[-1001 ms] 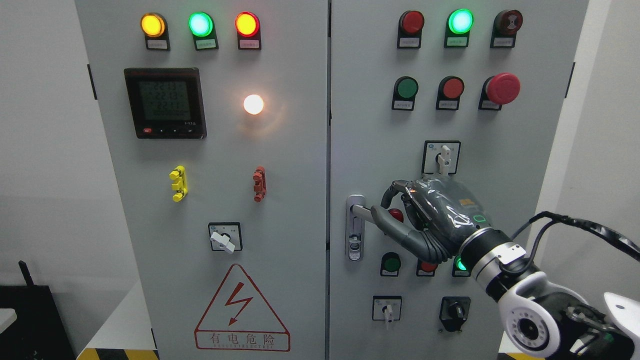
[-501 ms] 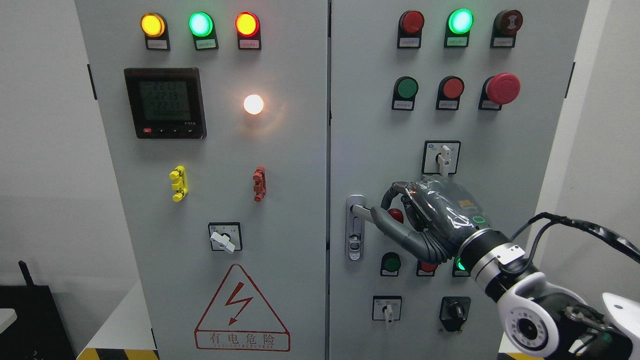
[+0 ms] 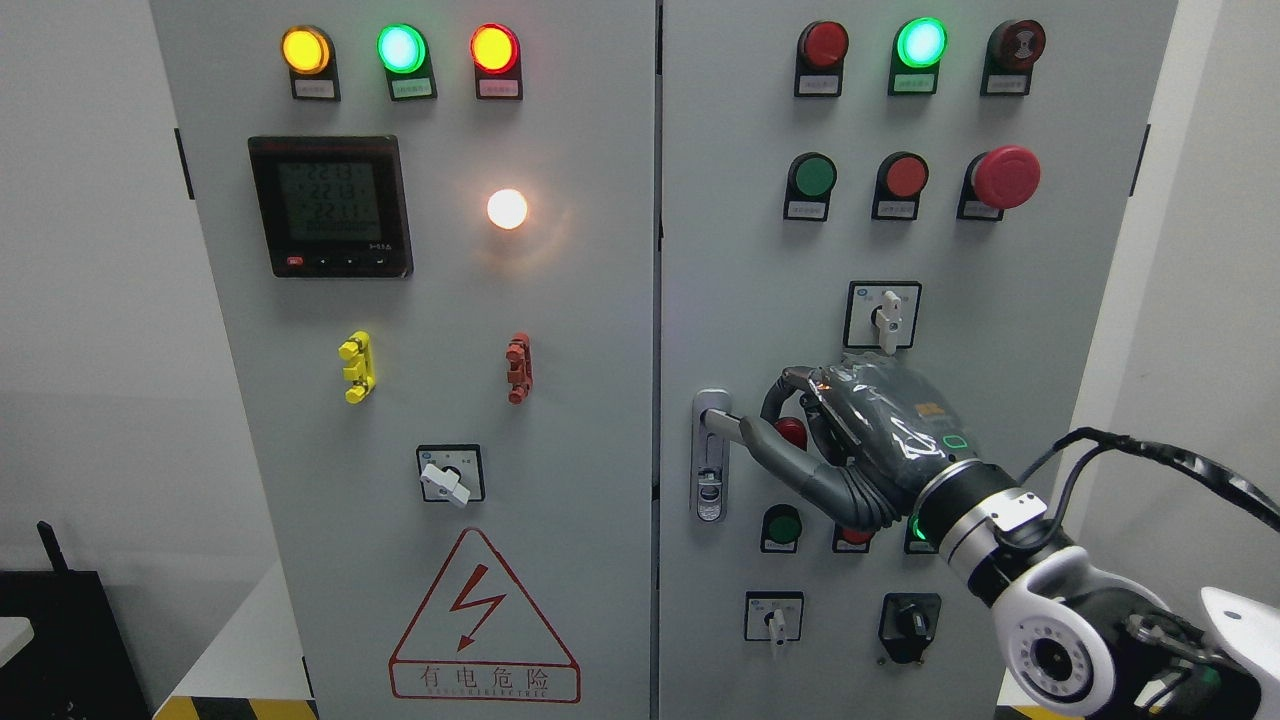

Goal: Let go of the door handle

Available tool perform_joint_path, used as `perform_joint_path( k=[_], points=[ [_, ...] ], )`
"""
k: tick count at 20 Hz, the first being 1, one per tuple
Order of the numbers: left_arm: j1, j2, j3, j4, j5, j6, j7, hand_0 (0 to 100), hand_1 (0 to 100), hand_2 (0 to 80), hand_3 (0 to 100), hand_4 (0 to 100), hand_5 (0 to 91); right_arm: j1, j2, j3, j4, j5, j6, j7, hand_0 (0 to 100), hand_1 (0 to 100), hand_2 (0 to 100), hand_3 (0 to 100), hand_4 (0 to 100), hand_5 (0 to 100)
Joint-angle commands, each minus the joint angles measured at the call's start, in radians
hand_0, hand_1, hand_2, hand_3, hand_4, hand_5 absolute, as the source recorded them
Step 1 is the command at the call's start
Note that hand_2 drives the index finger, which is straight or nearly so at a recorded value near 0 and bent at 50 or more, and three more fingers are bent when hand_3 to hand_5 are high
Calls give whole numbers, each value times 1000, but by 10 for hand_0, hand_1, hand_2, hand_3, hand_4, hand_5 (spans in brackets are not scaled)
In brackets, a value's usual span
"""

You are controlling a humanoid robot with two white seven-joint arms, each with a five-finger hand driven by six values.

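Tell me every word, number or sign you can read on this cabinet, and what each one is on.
"有电危险": warning triangle, with a red lightning bolt above it.
"DANGER! ELECTRIC" or similar: small line under those characters, too blurred to be sure.
Meter: three rows of digits, too faint to read.
Label plates under the lamps and buttons, e.g.: too small to read.
Right hand: small orange mark, illegible.

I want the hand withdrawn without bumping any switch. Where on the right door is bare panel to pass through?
Bare panel lies left of the selector switch, above the door handle, which the right robot hand grips. It is crowded below the hand: green button, lower selector, black knob.
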Motion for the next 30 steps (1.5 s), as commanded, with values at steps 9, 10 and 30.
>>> perform_joint_path(
  k=[9,10,30],
  points=[
    [31,0,0,-31,0,0,1,120,389,0,0,0,0,1,17,0,15,-8,-4,-1,430,0,463,1000,1000,1000],
    [31,0,0,-31,0,0,1,120,389,0,0,0,0,1,19,0,17,-14,-4,-1,430,0,463,1000,1000,1000],
    [31,0,0,-31,-1,0,1,120,389,0,0,0,0,2,25,-2,20,-16,-7,-2,427,0,471,1000,1000,1000]
  ],
)
